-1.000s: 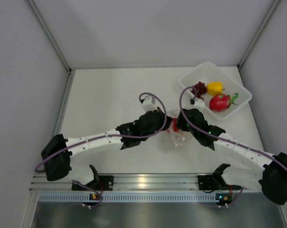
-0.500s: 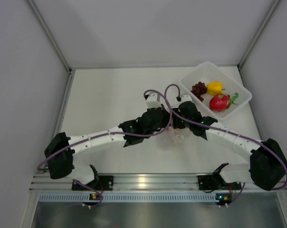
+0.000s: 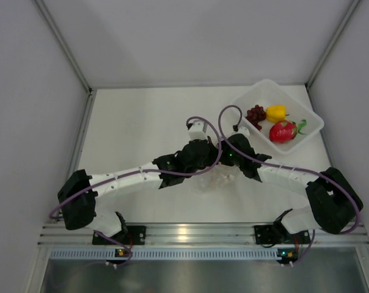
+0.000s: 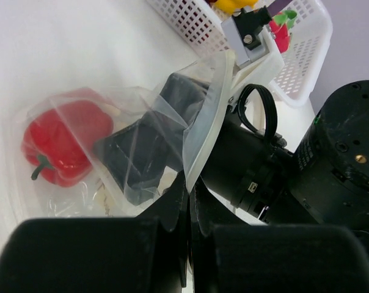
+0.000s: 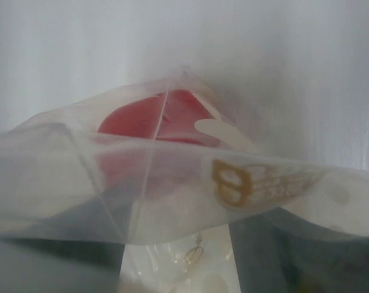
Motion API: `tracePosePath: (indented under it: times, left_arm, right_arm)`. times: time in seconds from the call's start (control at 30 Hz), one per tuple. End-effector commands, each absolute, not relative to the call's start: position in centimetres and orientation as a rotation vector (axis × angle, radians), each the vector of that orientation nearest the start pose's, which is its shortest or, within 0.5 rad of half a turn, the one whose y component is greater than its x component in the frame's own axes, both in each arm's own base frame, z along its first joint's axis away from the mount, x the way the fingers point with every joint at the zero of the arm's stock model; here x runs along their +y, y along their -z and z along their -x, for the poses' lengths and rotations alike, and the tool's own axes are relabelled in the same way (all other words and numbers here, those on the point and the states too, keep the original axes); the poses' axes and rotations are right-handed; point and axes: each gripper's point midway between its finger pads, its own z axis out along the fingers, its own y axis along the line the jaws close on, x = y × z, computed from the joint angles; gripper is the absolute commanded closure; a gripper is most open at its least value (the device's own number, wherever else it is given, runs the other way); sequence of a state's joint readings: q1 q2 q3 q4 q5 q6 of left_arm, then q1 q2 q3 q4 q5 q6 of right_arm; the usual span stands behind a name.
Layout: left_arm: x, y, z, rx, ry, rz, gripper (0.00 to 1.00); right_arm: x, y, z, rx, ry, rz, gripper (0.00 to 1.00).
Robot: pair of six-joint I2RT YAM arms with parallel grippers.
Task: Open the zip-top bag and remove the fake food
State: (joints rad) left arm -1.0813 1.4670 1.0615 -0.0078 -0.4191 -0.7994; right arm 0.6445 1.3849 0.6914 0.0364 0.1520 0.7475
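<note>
The zip-top bag point(image 4: 203, 122) lies between both arms on the table, its mouth lifted. My left gripper point(image 4: 189, 186) is shut on the bag's upper edge, near its zip strip. My right gripper point(image 5: 178, 268) reaches into the bag's mouth with its fingers point(image 4: 142, 149) spread apart behind the film, open with nothing between them. A red pepper point(image 4: 61, 143) rests deep inside the bag, just ahead of the right fingers; the bag's film point(image 5: 172, 183) partly veils the pepper point(image 5: 154, 119) there. From above, the two wrists hide most of the bag point(image 3: 218, 178).
A white tray point(image 3: 306, 137) sits at the back right, holding a grape bunch point(image 3: 255, 114), a yellow pepper point(image 3: 276, 112) and a pink-red fruit with green leaves point(image 3: 283, 131). White walls close in the table on three sides.
My right gripper has swung left and pushed into the bag's mouth, its fingers wider apart. The red pepper no longer shows from above. The left gripper keeps its hold.
</note>
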Motion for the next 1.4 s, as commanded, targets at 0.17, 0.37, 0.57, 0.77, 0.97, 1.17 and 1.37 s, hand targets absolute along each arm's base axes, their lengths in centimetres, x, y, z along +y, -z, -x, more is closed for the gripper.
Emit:
tracePosePath:
  times: [0.17, 0.37, 0.57, 0.77, 0.97, 1.17, 1.37]
  left_arm:
    - [-37.8, -19.2, -24.3, 2.082, 0.834, -0.002, 1.0]
    - [-37.6, -21.0, -24.5, 2.042, 0.851, 0.006, 1.0]
    - [-35.8, -24.1, -25.2, 1.921, 0.911, 0.199, 1.0]
    - [-32.8, -25.9, -24.8, 1.831, 0.935, 0.385, 1.0]
    - [-32.1, -23.8, -23.7, 1.86, 1.005, 0.489, 1.0]
    - [-32.5, -20.6, -22.4, 1.914, 0.992, 0.496, 1.0]
    - [-32.5, -17.2, -22.5, 1.972, 0.921, 0.505, 1.0]
  right_arm:
    - [25.6, -12.7, -31.8, 2.106, -0.911, -0.441, 0.39]
    - [25.9, -12.6, -31.7, 2.166, -0.868, -0.331, 0.46]
    - [25.8, -9.5, -31.3, 2.298, -0.772, -0.202, 0.53]
    - [18.7, -7.5, -32.3, 2.359, -0.298, -0.084, 0.53]
    - [12.3, -11.0, -34.8, 2.353, 0.247, 0.128, 0.52]
    - [11.4, -13.6, -36.1, 2.348, 0.419, 0.26, 0.51]
    - [16.0, -10.6, -33.8, 2.449, 0.023, 0.198, 0.48]
